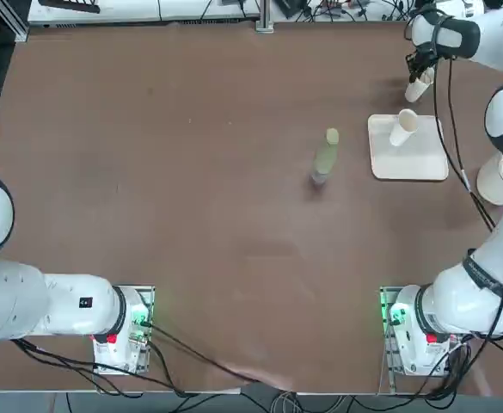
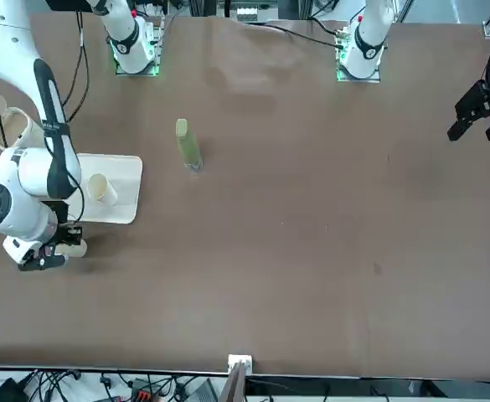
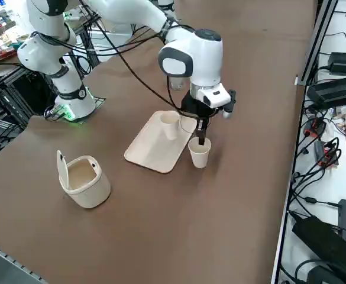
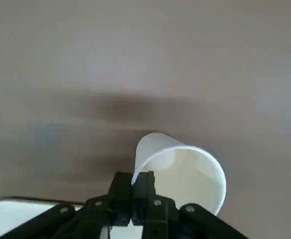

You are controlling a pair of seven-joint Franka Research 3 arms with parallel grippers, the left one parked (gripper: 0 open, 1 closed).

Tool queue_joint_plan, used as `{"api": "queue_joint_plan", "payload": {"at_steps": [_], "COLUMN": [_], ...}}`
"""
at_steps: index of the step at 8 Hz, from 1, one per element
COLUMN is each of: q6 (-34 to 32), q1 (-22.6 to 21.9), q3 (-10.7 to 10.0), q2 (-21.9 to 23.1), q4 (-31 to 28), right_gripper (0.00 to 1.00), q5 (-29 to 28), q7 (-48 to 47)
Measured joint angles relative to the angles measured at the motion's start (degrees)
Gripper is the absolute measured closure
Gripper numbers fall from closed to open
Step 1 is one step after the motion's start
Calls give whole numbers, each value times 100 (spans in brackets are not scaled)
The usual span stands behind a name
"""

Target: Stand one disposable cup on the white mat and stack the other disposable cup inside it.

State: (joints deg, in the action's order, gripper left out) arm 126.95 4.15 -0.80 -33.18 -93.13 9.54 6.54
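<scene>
A paper cup [image 1: 403, 127] stands upright on the white mat [image 1: 410, 163] at the table's right, also seen in the side view as the cup [image 3: 170, 124] on the mat [image 3: 152, 151]. A second paper cup [image 3: 199, 154] sits just past the mat's far edge. My right gripper [image 3: 201, 139] comes down on it from above and is shut on its rim, one finger inside the cup [image 4: 185, 169]. Whether this cup rests on the table or hangs just above it is unclear. From overhead the gripper [image 1: 419, 73] partly covers the held cup [image 1: 418, 88].
A green bottle [image 1: 326, 157] stands left of the mat near the table's middle. A cream tub with a raised lid [image 3: 84, 177] sits to the right of the mat by the table's right edge.
</scene>
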Motion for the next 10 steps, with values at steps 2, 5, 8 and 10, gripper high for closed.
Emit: {"api": "queue_joint_plan", "payload": {"at_steps": [2, 5, 8, 10], "q6": [-430, -1927, -2651, -2625], "q1": [17, -24, -243, -310], "q3": [10, 98, 137, 139], "q2": [372, 1338, 1852, 1952], "q4": [145, 172, -194, -621], "right_gripper": [99, 99, 99, 99], "q5": [-2, -524, -689, -697], "q7": [6, 6, -2, -5]}}
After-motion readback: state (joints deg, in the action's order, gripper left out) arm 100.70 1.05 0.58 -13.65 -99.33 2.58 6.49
